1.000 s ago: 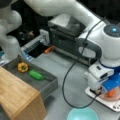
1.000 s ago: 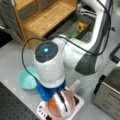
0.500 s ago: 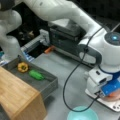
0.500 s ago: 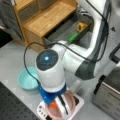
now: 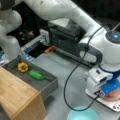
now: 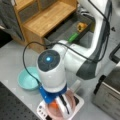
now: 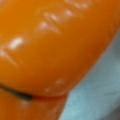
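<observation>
— Carrot (image 7: 50, 47) — where do we see it?
— Lying in the pink bowl (image 6: 72, 100) on the white board (image 5: 110, 103), at a front view's bottom; it fills the wrist view.
— And the gripper (image 6: 63, 108)?
— Down in that bowl, right at the carrot. Clenched or released, we cannot tell. The teal bowl (image 6: 26, 80) sits near, to the left.

We see grey matte tabletop (image 5: 62, 67) underfoot of everything, evenly lit. Light-brown wooden shelf unit (image 6: 47, 20) with open compartments stands at a front view's top left; same wood block fills a front view's bottom left (image 5: 17, 97). Dark grey metal tray (image 5: 47, 83) sits just beside it. Black perforated board (image 6: 12, 107) edges table. Dark boxy appliance (image 5: 67, 37) behind.
</observation>
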